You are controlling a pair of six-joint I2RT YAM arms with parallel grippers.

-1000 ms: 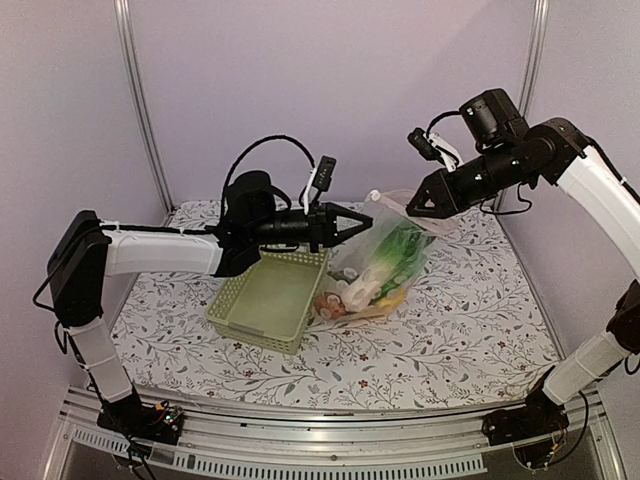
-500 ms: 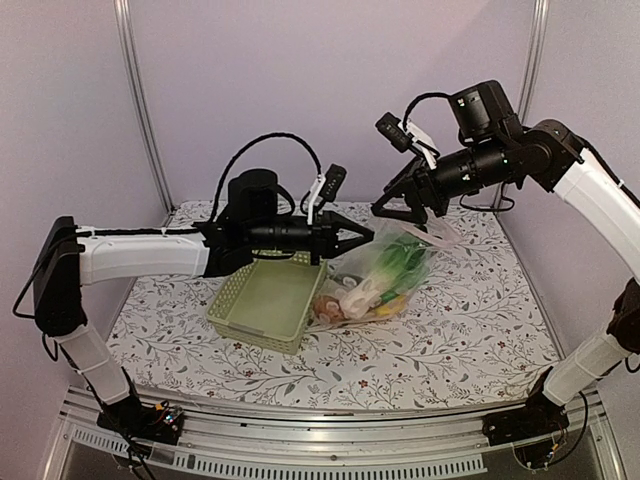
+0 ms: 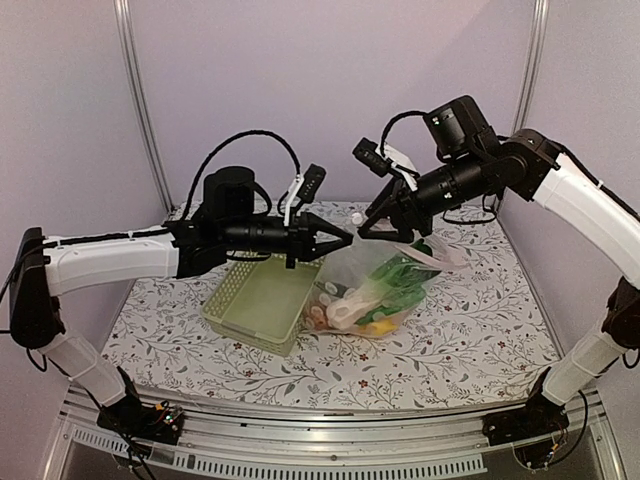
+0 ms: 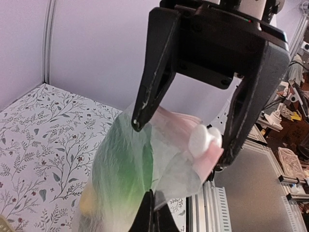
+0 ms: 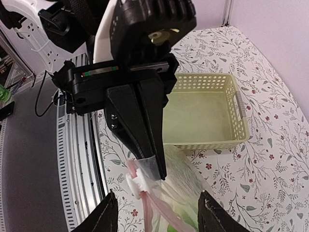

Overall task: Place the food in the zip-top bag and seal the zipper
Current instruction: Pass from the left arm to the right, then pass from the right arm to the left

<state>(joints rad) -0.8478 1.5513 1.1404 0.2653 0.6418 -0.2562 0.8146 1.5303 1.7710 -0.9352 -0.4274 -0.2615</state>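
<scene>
The zip-top bag hangs clear and crinkly over the table, with the food inside: green leaves, pale and orange pieces, and something yellow at the bottom. My left gripper is shut on the bag's top corner, and in the left wrist view its tips pinch the film. My right gripper stands open just beside it. In its own view its fingers straddle the pink zipper and the white slider without touching them.
The pale green lattice basket sits tilted left of the bag under my left arm, with nothing in it. A floral cloth covers the table. A metal rail runs along the near edge.
My right gripper has opened and travelled left along the bag's top to just beside the left gripper. The left arm drew slightly left, still holding the bag corner.
</scene>
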